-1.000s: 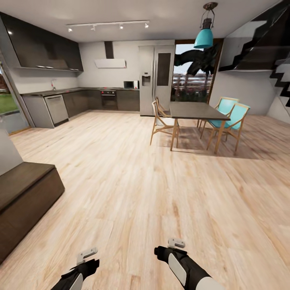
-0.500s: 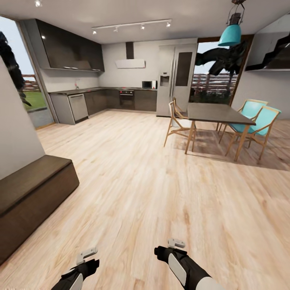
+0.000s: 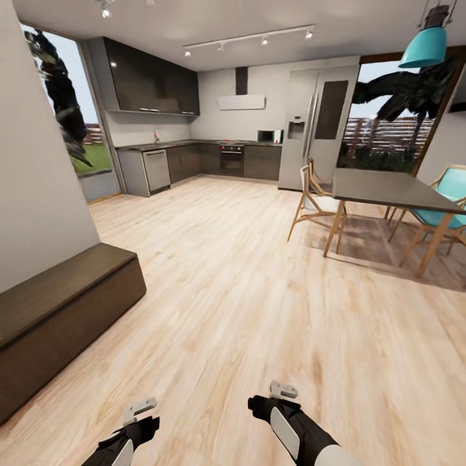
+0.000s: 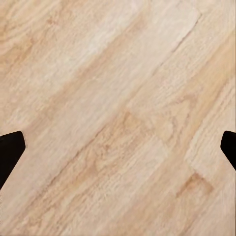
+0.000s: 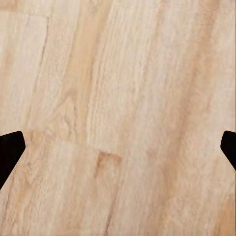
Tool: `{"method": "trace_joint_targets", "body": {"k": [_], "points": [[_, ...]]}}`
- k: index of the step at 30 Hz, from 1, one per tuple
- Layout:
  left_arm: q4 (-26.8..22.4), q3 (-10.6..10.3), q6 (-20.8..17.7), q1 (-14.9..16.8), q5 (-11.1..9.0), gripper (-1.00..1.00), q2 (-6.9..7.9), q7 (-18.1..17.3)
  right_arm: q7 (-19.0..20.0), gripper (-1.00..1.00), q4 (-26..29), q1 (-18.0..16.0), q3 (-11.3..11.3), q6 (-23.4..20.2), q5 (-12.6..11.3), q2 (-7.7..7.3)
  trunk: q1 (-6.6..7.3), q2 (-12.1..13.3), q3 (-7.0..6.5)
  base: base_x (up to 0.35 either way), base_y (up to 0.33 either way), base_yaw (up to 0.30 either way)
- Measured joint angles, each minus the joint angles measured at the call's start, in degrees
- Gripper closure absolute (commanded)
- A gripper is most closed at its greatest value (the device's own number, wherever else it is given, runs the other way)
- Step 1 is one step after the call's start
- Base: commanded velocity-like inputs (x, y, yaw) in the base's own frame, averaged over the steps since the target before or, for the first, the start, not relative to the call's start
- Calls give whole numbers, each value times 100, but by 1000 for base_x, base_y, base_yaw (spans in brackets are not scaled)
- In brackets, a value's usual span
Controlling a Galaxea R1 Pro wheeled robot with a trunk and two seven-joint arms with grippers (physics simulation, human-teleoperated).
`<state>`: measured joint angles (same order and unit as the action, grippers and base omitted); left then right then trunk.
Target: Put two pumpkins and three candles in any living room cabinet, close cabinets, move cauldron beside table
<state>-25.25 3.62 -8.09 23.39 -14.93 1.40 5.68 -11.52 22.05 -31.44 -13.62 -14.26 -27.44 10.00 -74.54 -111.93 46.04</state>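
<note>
both arms hang low at the bottom of the head view, forearms reaching forward, side by side and apart. the left gripper [image 4: 118,147] points down, its two dark fingertips [image 4: 10,152] spread wide with nothing between them. the right gripper [image 5: 118,147] points down likewise, its fingertips [image 5: 10,150] wide apart and empty.

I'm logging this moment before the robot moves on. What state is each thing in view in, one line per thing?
Left claw: open, empty, over bare wood floor.
Right claw: open, empty, over the floor.
Low dark brown cabinet: closed, top bare.
Dining table: upright, top bare.
Wooden chair: upright, pushed to the table.
Fridge: doors shut.
Kitchen cabinets: shut.
</note>
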Motion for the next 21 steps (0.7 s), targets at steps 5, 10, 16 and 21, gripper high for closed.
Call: {"method": "trace_joint_targets", "body": {"k": [5,10,16,21], "points": [[0,0,0,0,0,-100,-1,0,0,-100,-3,0,-1,0,0,0,0,0,0,121,-83,281],[0,-1,0,0,-1,-100,-2,0,0,-100,-2,0,-2,0,0,0,0,0,0,117,-110,281],[0,-1,0,0,0,-100,-1,0,-1,-100,-2,0,-1,0,0,0,0,0,0,117,-122,281],[0,-2,0,0,-2,-100,0,0,0,-100,-6,0,-2,0,0,0,0,0,0,117,-121,281]]}}
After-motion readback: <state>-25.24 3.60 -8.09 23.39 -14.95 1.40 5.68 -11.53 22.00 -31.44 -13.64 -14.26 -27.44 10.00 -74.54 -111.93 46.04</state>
